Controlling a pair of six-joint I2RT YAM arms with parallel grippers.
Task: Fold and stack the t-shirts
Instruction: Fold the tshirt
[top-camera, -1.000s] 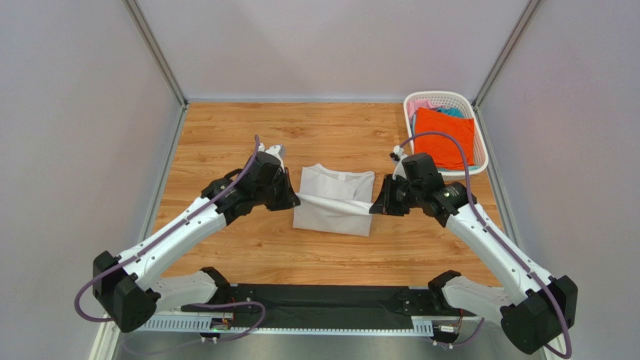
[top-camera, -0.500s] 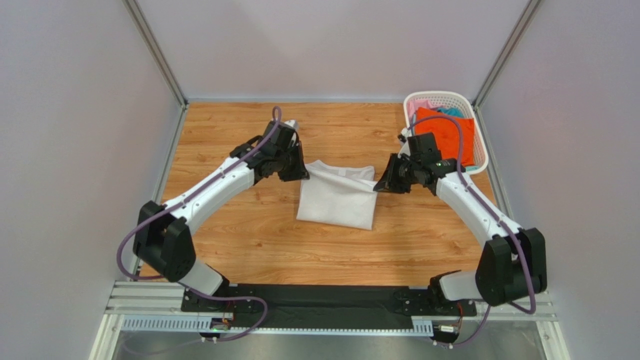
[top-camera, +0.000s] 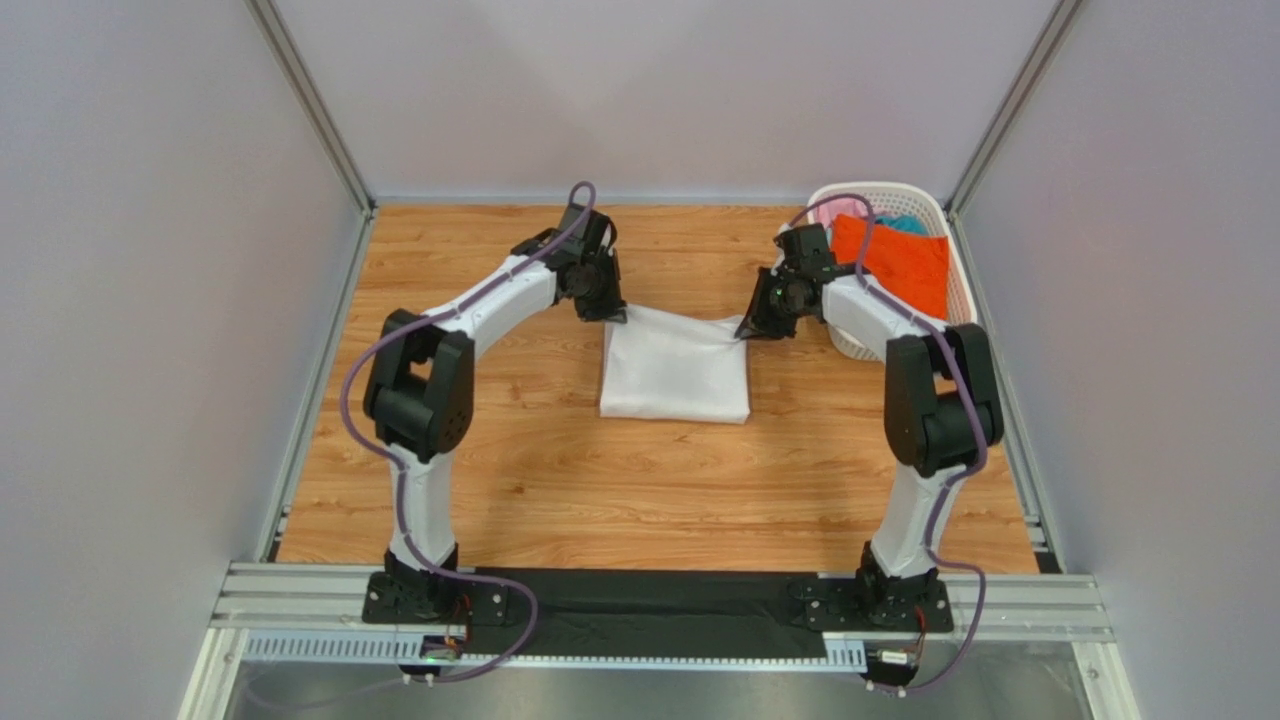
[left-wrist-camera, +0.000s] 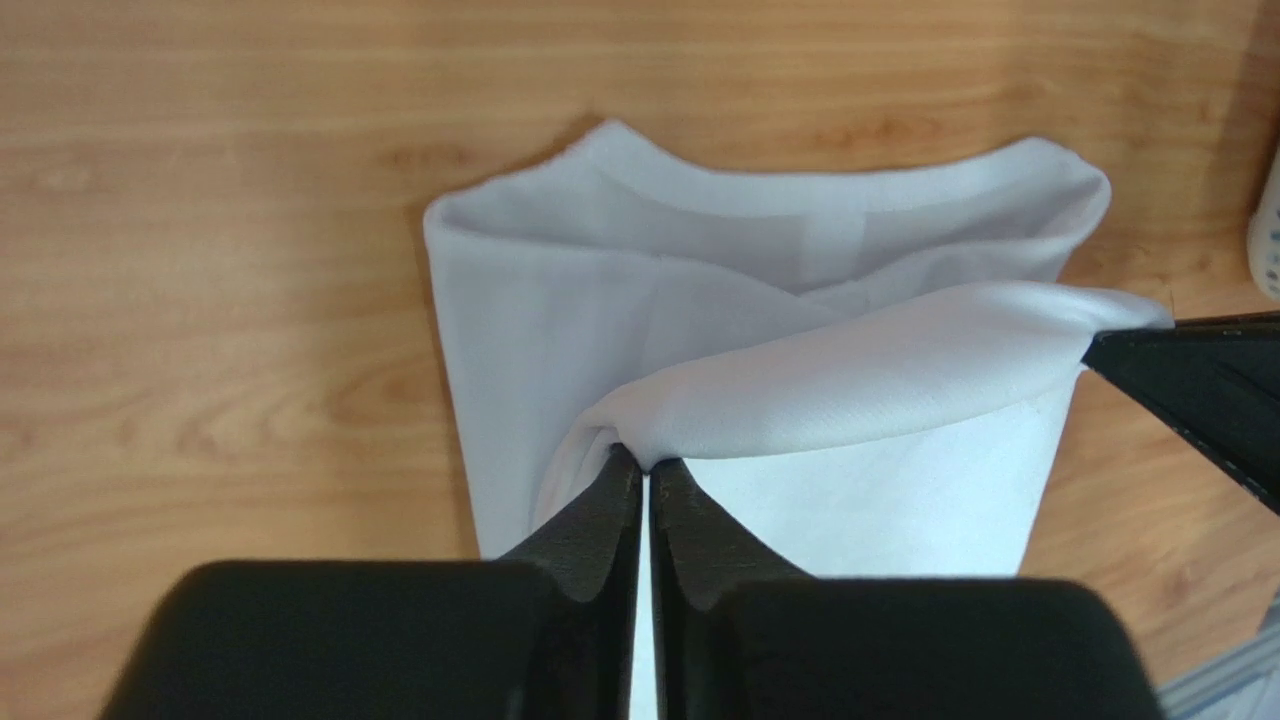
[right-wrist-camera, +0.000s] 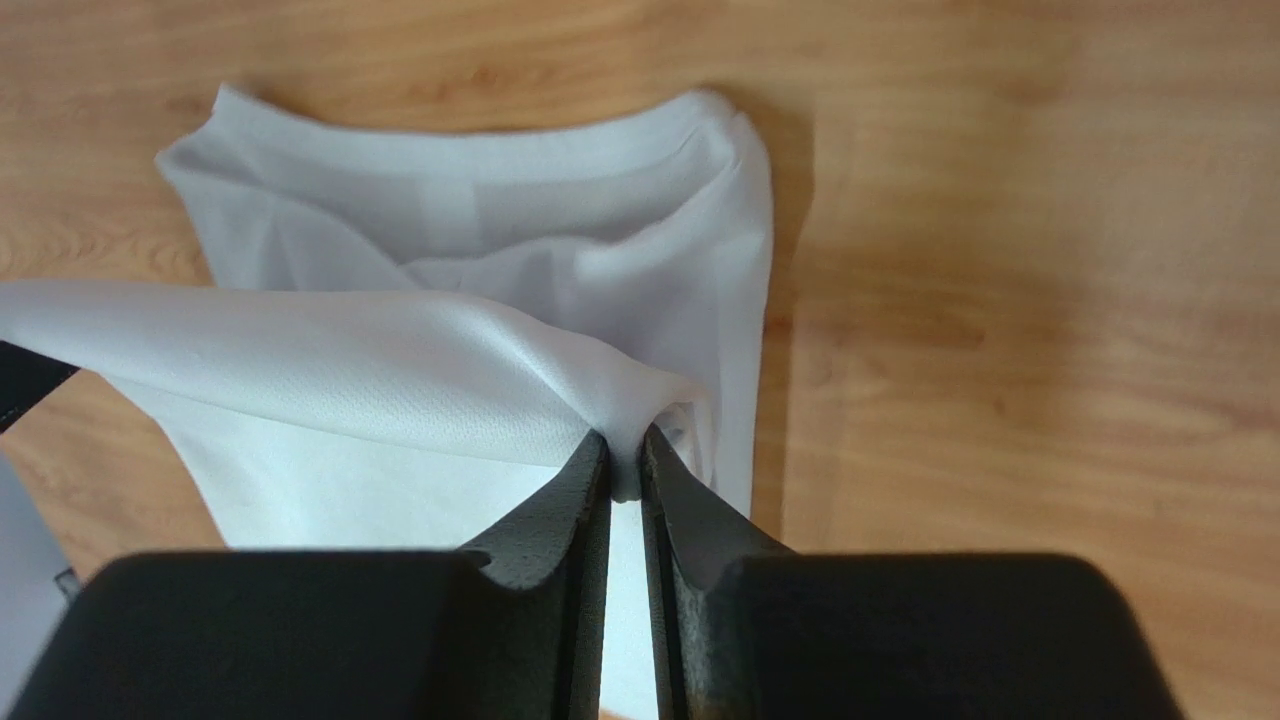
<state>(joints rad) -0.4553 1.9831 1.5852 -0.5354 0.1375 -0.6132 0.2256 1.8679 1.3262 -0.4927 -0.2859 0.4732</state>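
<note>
On table (top-camera: 496, 465) centre, white shirt (top-camera: 675, 383) lies half-folded. We hold its lifted edge taut crosswise: left gripper (left-wrist-camera: 648, 468), right gripper (right-wrist-camera: 627, 438) each clamped on one corner. Collar (left-wrist-camera: 781, 195) just ahead of both; we judge lowering comes next.

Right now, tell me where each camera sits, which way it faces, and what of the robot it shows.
Top external: above and behind the arms, looking down on the table, white shirt and basket; both arms show whole.
Left wrist: on the left arm, looking down past the left gripper, shut on a lifted shirt fold.
Right wrist: on the right arm, looking down past the right gripper, shut on that fold's other end.
Shared: both wrist views show the shirt's collar.
</note>
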